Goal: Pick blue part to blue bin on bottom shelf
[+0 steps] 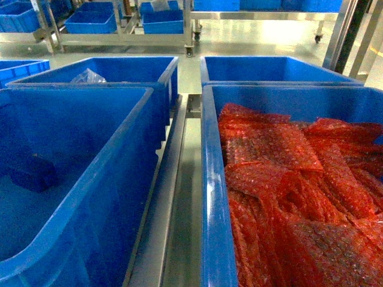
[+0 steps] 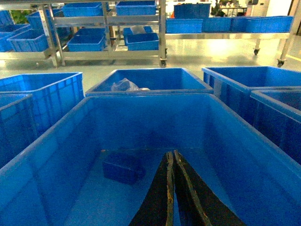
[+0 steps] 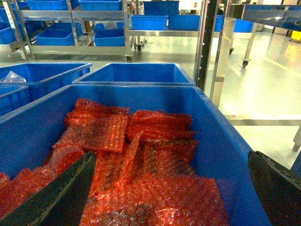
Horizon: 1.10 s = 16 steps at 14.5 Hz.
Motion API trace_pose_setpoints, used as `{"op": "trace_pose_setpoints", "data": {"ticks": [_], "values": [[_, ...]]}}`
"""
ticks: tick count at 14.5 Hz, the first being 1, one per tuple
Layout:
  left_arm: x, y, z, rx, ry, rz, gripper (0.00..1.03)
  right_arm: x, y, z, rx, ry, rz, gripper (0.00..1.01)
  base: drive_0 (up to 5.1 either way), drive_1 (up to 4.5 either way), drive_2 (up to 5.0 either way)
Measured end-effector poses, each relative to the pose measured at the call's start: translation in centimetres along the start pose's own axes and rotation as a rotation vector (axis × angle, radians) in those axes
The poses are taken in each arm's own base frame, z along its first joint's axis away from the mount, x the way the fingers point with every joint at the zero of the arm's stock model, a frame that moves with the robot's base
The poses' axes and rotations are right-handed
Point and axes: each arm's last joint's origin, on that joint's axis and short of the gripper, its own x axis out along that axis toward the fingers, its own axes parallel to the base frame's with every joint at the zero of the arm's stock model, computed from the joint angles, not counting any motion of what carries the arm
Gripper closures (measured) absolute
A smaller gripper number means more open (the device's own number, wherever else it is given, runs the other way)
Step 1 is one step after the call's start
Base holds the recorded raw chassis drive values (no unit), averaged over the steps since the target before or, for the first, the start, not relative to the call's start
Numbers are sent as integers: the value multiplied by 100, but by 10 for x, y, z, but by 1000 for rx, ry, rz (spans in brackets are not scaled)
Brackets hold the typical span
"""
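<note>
The blue part [image 2: 123, 167], a small dark-blue block, lies on the floor of the large blue bin [image 2: 56, 141]; the head view shows the blue part [image 1: 33, 173] low at the left of the same blue bin [image 1: 119, 149]. My left gripper [image 2: 171, 153] hangs inside this bin, shut with nothing between its fingers, just right of the part and apart from it. My right gripper [image 3: 171, 157] is wide open over the neighbouring bin of red bubble-wrap bags [image 3: 141, 155], holding nothing. The bottom shelf shows as a steel centre rail [image 1: 179, 179] between the two bins. Neither gripper appears in the head view.
The right bin [image 1: 210, 197] is filled with red bubble-wrap bags [image 1: 287, 185]. Behind stand two more blue bins, the left one [image 1: 119, 72] holding a clear plastic bag [image 1: 88, 76]. Steel racks with blue crates [image 2: 108, 28] line the far wall. A rack post [image 3: 207, 42] rises at the right.
</note>
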Motion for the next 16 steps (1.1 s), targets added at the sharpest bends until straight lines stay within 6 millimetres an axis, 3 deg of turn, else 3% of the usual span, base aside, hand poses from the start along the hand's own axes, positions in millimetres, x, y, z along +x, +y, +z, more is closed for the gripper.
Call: {"op": "trace_pose_setpoints", "data": {"ticks": [8,16], "values": [[-19,0,-4,0,18,1,101,0,0,0,0,0,0,3,0,0,0],[-19,0,-4,-1,17,0,100,0,0,0,0,0,0,3,0,0,0]]}}
